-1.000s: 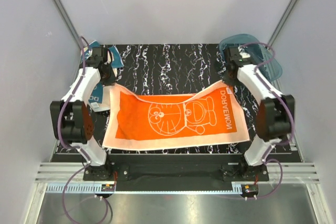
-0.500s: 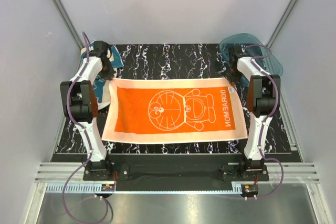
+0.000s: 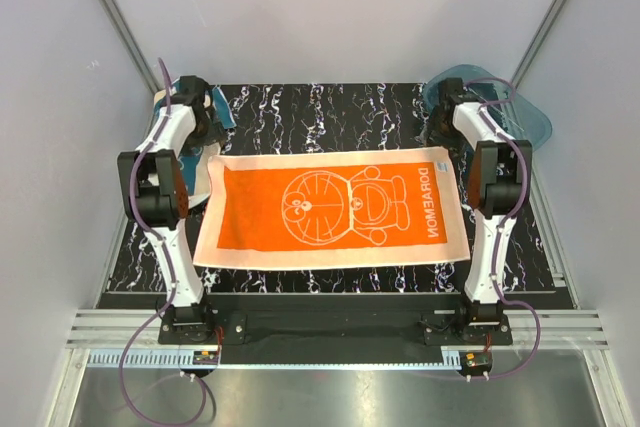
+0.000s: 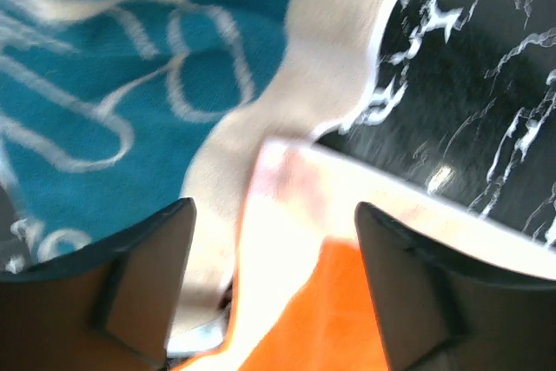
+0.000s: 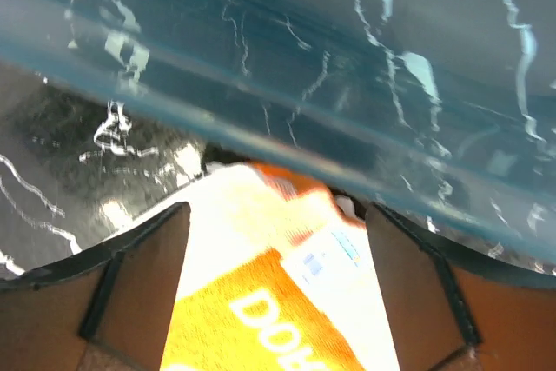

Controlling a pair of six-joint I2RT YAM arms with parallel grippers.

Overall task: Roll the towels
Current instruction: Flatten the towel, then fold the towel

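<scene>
- Orange cloth towel with cream line print [image 3: 335, 209] lies flat and face up on the black marble-patterned table [image 3: 330, 107], between the 2 arms.
- Its long axis runs left to right, roughly parallel to the near table edge. The lettered end points to the robot's right.
- The left gripper [image 4: 274, 210] hangs over the far left corner with its jaws spread wide, pinching nothing.
- The right gripper [image 5: 276, 210] sits the same way over the far right corner, jaws apart and empty.
- Risk 1: the teal-blue towel with cream patches [image 4: 113, 67] lies against and partly under the left corner, so a closing pinch could catch both cloths and drag the second one into the roll.
- Risk 2: the translucent teal plastic tub [image 5: 304, 58] stands just beyond the right corner, so a finger reaching there could bump or shove it.
- Risk 3: if 1 corner is gripped and the other missed, the roll would likely skew into a cone.
</scene>
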